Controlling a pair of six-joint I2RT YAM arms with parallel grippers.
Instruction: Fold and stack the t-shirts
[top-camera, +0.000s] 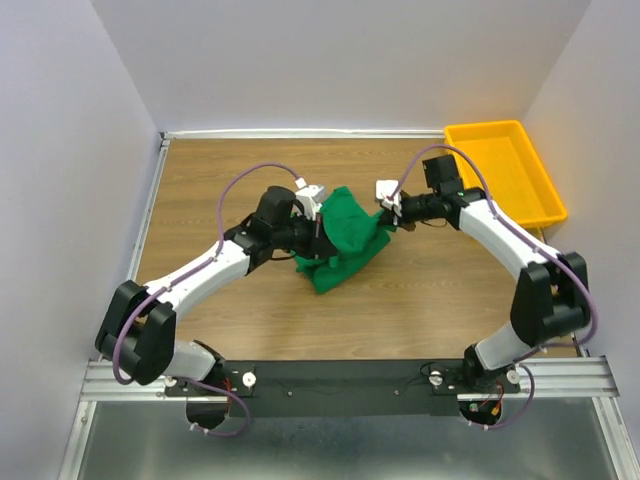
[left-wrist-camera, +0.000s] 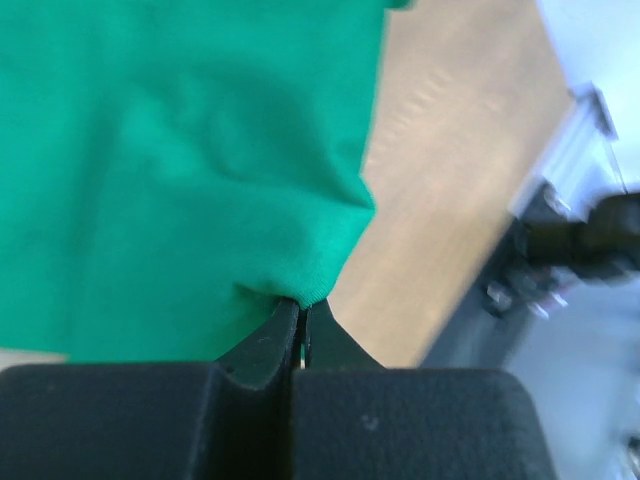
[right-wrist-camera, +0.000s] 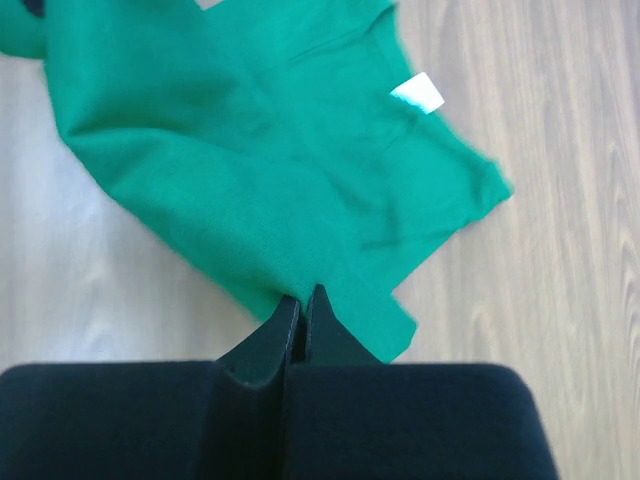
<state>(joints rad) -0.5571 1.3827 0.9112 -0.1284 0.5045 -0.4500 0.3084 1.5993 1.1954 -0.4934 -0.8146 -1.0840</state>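
A green t-shirt (top-camera: 343, 238) is held up over the middle of the wooden table, its lower part bunched on the wood. My left gripper (top-camera: 318, 222) is shut on its left edge; in the left wrist view the fabric (left-wrist-camera: 190, 170) hangs from the closed tips (left-wrist-camera: 302, 303). My right gripper (top-camera: 385, 215) is shut on its right edge; in the right wrist view the shirt (right-wrist-camera: 270, 150) spreads below the closed tips (right-wrist-camera: 303, 293), with a white label (right-wrist-camera: 417, 93) showing.
A yellow bin (top-camera: 505, 170) stands at the back right of the table. White walls enclose the table on three sides. A metal rail (top-camera: 350, 375) with the arm bases runs along the near edge.
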